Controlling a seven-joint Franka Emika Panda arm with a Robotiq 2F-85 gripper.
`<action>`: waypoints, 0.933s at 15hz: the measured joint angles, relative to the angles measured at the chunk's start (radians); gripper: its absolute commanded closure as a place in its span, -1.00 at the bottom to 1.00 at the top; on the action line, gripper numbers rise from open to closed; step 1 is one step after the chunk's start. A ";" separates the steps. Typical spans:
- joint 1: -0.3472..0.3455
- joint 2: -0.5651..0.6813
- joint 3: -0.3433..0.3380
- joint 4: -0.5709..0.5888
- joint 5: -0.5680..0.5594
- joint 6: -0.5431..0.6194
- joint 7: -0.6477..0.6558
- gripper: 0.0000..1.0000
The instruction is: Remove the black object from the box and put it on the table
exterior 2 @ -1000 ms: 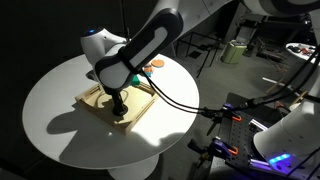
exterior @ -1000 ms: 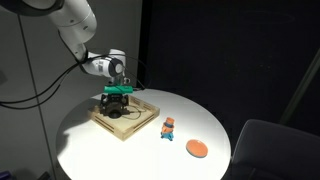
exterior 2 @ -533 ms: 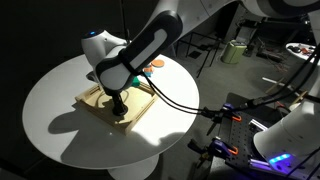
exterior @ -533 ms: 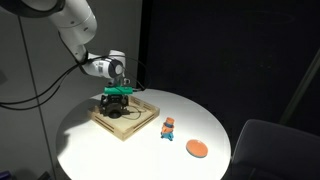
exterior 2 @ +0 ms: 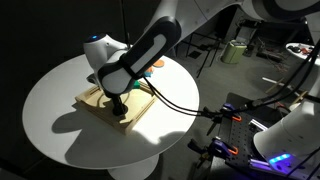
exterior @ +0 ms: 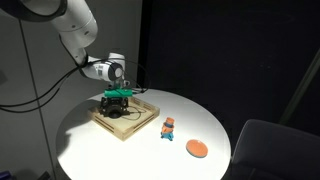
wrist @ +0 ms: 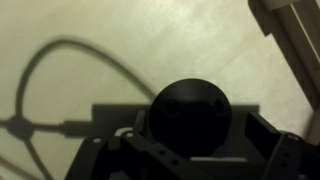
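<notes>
At the wrist view's lower centre the fingers (wrist: 258, 132) straddle the small roundish black lump (wrist: 190, 115) inside the shallow light-wood box (exterior: 143, 126) on the round white surface (exterior: 110, 155), apparently to lift it out; whether they grip is unclear.

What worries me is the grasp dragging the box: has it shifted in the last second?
No. In an exterior view the box sits at the same gap and angle to the orange-and-blue toy as before.
</notes>
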 measured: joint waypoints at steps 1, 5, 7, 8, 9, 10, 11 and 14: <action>0.000 0.003 0.000 0.000 0.000 0.005 -0.002 -0.32; 0.000 -0.001 0.000 0.002 -0.011 0.014 -0.004 -0.06; 0.000 -0.003 0.000 0.002 -0.015 0.014 -0.004 -0.02; 0.000 -0.003 0.000 0.002 -0.016 0.014 -0.004 -0.02; 0.001 -0.003 0.000 0.002 -0.016 0.015 -0.004 -0.02; 0.001 -0.004 0.000 0.002 -0.017 0.015 -0.004 -0.02; 0.001 -0.004 0.000 0.002 -0.017 0.015 -0.004 -0.02; 0.002 -0.005 0.000 0.002 -0.017 0.018 -0.004 -0.02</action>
